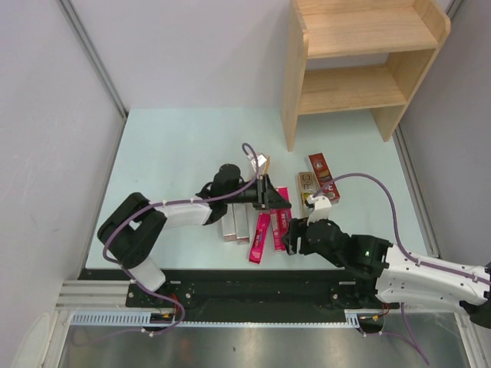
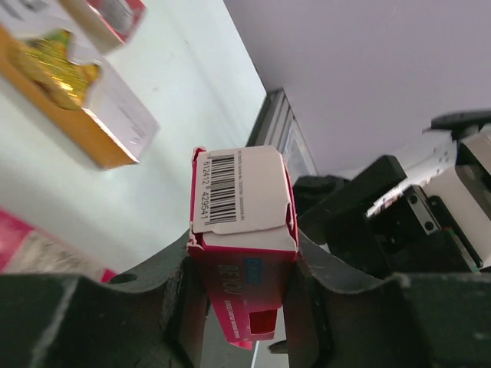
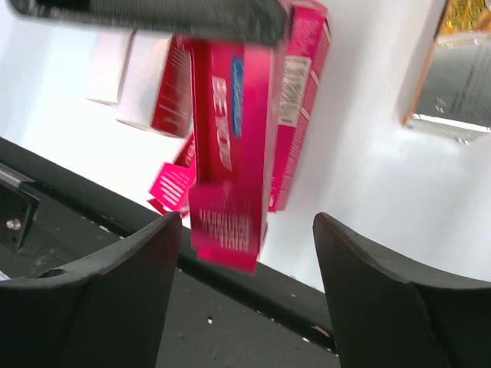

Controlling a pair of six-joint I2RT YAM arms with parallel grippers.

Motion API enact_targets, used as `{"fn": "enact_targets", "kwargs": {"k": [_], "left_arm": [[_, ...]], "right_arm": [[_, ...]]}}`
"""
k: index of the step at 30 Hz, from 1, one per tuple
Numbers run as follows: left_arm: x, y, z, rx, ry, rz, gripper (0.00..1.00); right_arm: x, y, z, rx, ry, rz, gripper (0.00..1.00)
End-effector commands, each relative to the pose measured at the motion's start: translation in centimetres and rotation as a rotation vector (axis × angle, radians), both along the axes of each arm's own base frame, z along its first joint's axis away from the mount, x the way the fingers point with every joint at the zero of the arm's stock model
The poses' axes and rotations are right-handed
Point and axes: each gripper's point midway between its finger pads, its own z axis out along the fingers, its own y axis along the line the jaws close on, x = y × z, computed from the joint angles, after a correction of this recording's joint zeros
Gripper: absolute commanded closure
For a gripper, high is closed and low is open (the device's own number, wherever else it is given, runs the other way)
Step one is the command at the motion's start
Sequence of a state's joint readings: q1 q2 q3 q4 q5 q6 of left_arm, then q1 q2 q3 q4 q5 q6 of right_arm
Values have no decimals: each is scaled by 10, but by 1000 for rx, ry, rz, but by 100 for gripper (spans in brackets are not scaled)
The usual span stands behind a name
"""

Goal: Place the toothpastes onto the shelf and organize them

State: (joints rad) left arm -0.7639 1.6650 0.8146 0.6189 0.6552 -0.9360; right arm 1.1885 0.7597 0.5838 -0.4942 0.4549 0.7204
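At the near edge, a black rail (image 1: 230, 285) was seen along the table, with a brushed metal sheet (image 1: 253, 345) in front of it. Just beyond, the right gripper (image 3: 245, 226) was held with its fingers spread apart and nothing grasped. The lower end of a magenta carton (image 3: 229, 146) hung between those fingers, and no contact could be made out.

That carton was clamped near its barcode end by the left gripper (image 1: 266, 193) and held tilted above the cartons lying on the table. A second magenta carton (image 3: 303, 92) lay flat just beside it, and a third magenta carton (image 1: 259, 239) lay nearer the rail. To their left, the silver-grey cartons (image 1: 232, 224) were laid side by side, touching.

Farther on, a gold-tan carton (image 1: 305, 186) and a dark red carton (image 1: 323, 176) lay close together. They were placed between the grippers and the foot of the shelf (image 1: 360, 84), which stood at the far right of the table.

Everything rested on a pale green tabletop (image 1: 169, 153), which was enclosed by plain grey wall panels (image 1: 192, 46).
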Motion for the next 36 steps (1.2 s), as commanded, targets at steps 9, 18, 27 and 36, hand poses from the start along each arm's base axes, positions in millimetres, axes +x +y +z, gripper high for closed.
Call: {"fn": "enact_targets", "kwargs": {"k": [9, 18, 27, 36], "left_arm": [[53, 114, 77, -35, -218, 204, 59], [71, 202, 107, -29, -262, 436, 59], [63, 217, 128, -118, -267, 430, 59], [57, 213, 142, -180, -282, 401, 59]], "right_arm": [[42, 62, 88, 277, -116, 115, 22], [80, 100, 139, 693, -30, 319, 21], [73, 134, 156, 997, 46, 509, 21], [67, 151, 140, 1031, 79, 528, 22]]}}
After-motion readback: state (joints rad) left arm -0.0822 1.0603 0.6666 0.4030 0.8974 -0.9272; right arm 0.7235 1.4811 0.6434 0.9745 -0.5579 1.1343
